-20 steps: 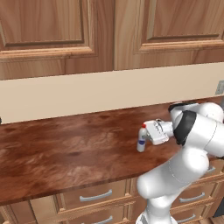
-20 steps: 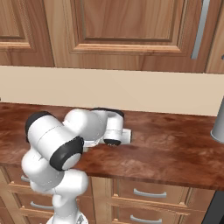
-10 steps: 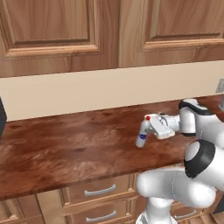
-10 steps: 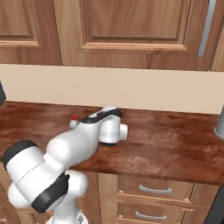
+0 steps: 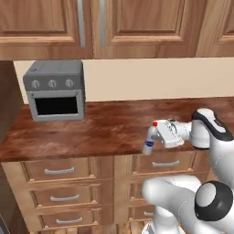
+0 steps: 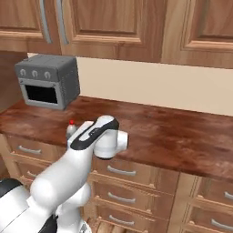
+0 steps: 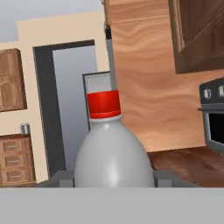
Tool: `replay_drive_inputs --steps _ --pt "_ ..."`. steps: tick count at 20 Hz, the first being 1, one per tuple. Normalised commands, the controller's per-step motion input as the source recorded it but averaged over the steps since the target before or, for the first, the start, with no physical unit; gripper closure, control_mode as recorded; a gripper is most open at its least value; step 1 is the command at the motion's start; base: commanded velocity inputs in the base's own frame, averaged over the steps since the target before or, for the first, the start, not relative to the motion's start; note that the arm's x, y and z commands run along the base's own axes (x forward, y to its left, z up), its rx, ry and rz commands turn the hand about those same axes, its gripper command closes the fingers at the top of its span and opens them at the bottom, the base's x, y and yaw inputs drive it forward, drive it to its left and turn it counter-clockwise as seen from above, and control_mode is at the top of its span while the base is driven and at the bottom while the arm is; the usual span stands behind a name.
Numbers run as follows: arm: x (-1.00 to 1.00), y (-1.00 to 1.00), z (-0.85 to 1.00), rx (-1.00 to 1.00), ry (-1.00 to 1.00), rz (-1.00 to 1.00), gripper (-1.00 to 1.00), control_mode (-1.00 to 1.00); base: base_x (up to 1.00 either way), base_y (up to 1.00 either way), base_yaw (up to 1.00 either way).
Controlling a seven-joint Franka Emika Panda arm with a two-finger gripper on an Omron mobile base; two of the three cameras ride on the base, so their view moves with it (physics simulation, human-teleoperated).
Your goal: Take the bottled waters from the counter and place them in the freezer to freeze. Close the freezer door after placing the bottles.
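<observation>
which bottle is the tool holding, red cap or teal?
The red-capped bottle: the tool is shut on it, past the counter edge. The hand view shows its red cap up close.

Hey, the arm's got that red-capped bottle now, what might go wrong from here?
The gripper holds the red-capped bottle past the counter's front edge, above the drawers; if the hold slips, it likely drops to the floor. The toaster oven sits on the counter to the left, so a wide swing that way might clip it.

Red-capped bottle point(image 7: 113, 153) close up between the jaws, wooden panel point(image 7: 140, 78) behind
</observation>
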Motion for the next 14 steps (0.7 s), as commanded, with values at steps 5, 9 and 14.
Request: replay_drive_inputs --steps 5,9,14 --pt "0.0 0.0 0.0 0.0 0.0 0.0 1.0 1.0 -0.18 1.0 0.51" --pt "0.0 0.0 0.0 0.0 0.0 0.0 1.0 1.0 -0.73 0.94 0.33" --pt "0.0 0.0 0.0 0.0 0.0 0.0 1.0 1.0 -0.6 0.92 0.11"
